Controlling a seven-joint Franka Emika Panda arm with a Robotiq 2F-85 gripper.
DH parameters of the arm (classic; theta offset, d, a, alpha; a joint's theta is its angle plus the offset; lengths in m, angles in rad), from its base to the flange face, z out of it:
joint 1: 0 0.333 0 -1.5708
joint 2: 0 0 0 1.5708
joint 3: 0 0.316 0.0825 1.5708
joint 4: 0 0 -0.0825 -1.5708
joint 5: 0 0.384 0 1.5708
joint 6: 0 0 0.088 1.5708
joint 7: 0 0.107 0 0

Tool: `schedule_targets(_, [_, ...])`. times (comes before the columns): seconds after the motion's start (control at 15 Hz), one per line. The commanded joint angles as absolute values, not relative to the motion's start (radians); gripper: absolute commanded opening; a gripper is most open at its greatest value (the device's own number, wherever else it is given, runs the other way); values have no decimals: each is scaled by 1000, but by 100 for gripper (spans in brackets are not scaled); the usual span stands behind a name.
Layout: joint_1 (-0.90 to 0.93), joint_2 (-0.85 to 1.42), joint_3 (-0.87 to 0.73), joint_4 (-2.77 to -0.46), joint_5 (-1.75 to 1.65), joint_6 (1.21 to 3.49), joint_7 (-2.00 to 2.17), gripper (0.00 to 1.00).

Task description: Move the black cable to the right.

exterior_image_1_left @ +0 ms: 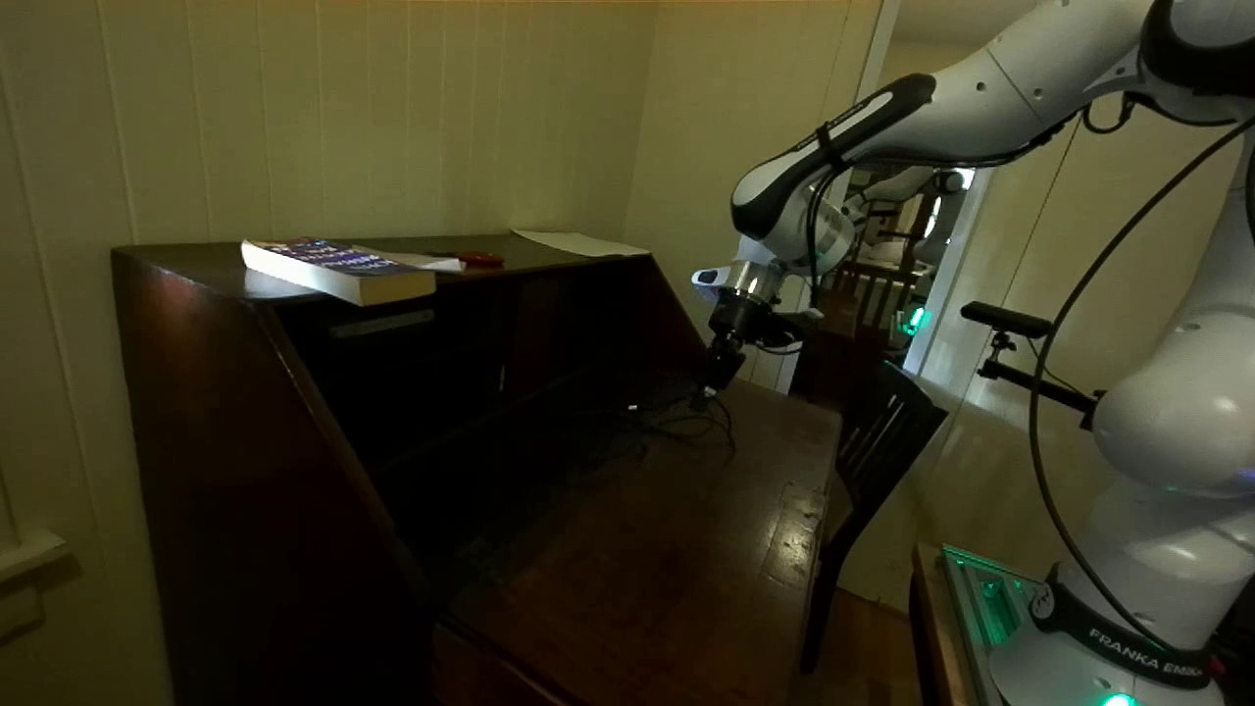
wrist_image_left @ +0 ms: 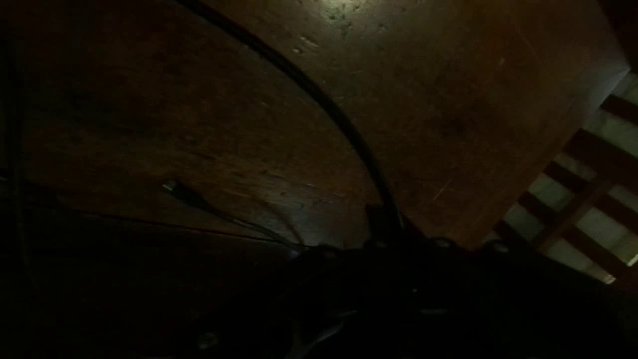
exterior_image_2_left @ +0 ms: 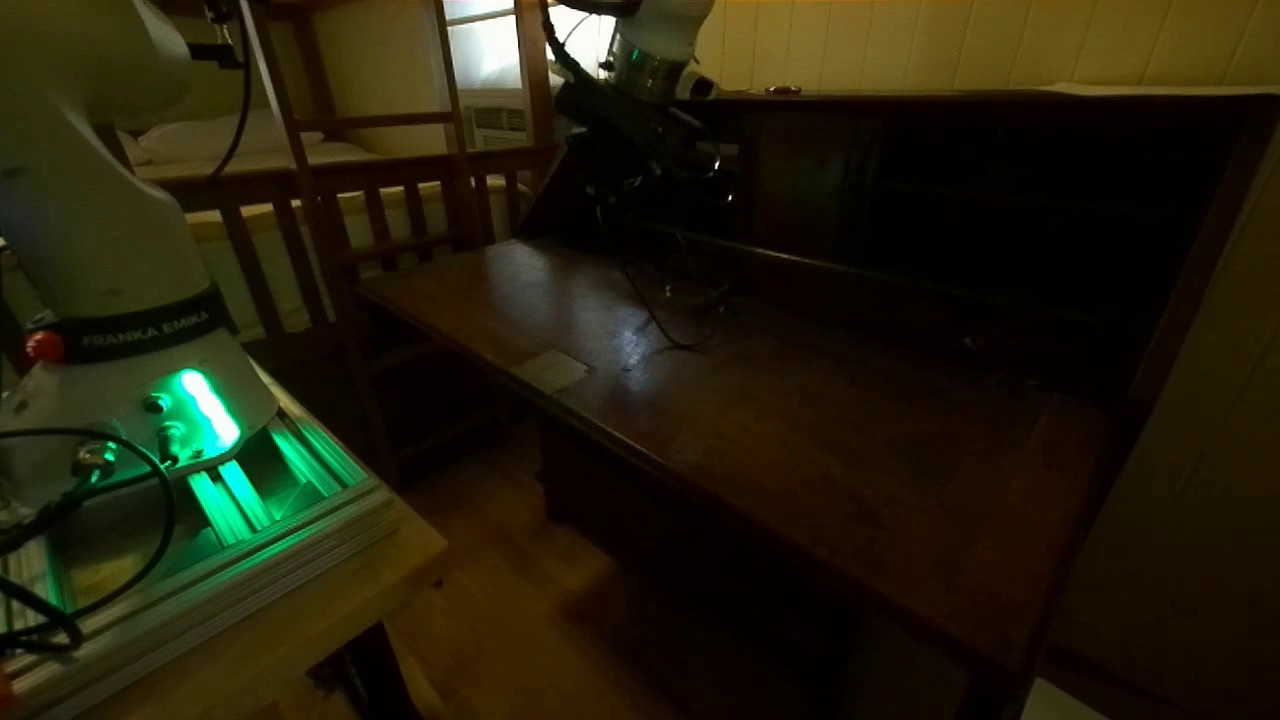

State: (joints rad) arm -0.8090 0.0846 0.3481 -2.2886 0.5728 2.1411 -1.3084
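Wrist view shows the gripper (wrist_image_left: pixel 394 229) closed tight, its tips pinching the black cable (wrist_image_left: pixel 321 97), which curves up and away from them. The tips slant downward, probably because something so thin is easiest nipped from above. In both exterior views the rest of the cable droops in slack curves below the gripper, toward the back edge of the desk's surface (exterior_image_1_left: pixel 667 569); being limp is likely why one pinch lifts only part of it. The hold looks meant for carrying it to the right, though whose right cannot be told.

One plug (wrist_image_left: pixel 184 193) sits clear of the tips, so the pinch seems to be along the cable's length. Whether the plug belongs to that same cable, and how many loops there are, is too dim to count.

On the desk's top lie one book (exterior_image_1_left: pixel 338 270), at the front edge by the corner nearest the camera; one red thing (exterior_image_1_left: pixel 480 260); and two pieces of paper (exterior_image_1_left: pixel 578 243), one toward the far end, one behind the book, presumably put up there for storage. One chair (exterior_image_1_left: pixel 887 431) stands by the surface's front edge.
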Motion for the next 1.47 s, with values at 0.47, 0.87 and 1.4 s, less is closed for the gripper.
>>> schedule_targets(0.47, [-375, -152, -147, -2566, 555, 2623, -1045, 1])
schedule_targets(0.87, [-395, -11, -133, -2651, 345, 2937, -675, 1])
schedule_targets(1.4, [43, 204, -532, -2622, -307, 2826, -84, 1])
